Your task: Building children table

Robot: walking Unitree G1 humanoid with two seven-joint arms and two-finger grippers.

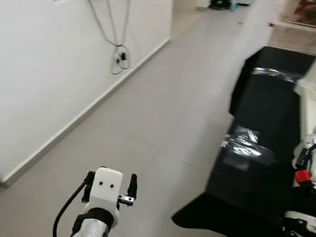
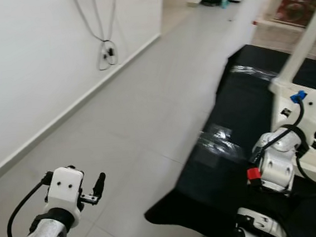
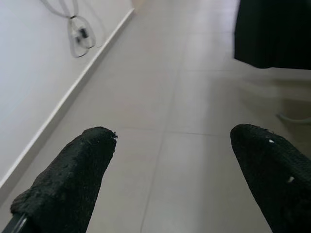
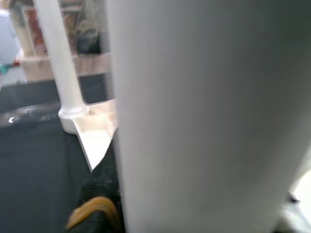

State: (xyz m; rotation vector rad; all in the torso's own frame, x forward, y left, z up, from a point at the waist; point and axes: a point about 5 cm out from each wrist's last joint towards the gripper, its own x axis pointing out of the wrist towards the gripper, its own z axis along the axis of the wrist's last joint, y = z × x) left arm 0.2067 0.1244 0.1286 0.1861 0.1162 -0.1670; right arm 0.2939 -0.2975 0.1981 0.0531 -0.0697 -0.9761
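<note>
A white children's table (image 2: pixel 288 98) lies upside down on a black mat at my right. One white leg (image 2: pixel 306 36) stands upright in its near corner. My right gripper (image 4: pixel 160 194) hangs over the table and is close beside a second white leg (image 4: pixel 209 111), which looms large in the right wrist view with one black finger (image 4: pixel 101 180) beside it. My left gripper (image 3: pixel 175 160) is open and holds nothing, high over the bare floor to the left, well away from the table. A pale blurred streak (image 2: pixel 234 38) crosses the scene diagonally.
The black mat (image 1: pixel 261 142) covers a raised table on the right. A white wall (image 1: pixel 35 68) with hanging cables (image 1: pixel 119 56) runs along the left. Grey floor tiles (image 1: pixel 162 101) stretch between them. A shelf with a red picture (image 1: pixel 309 6) stands far right.
</note>
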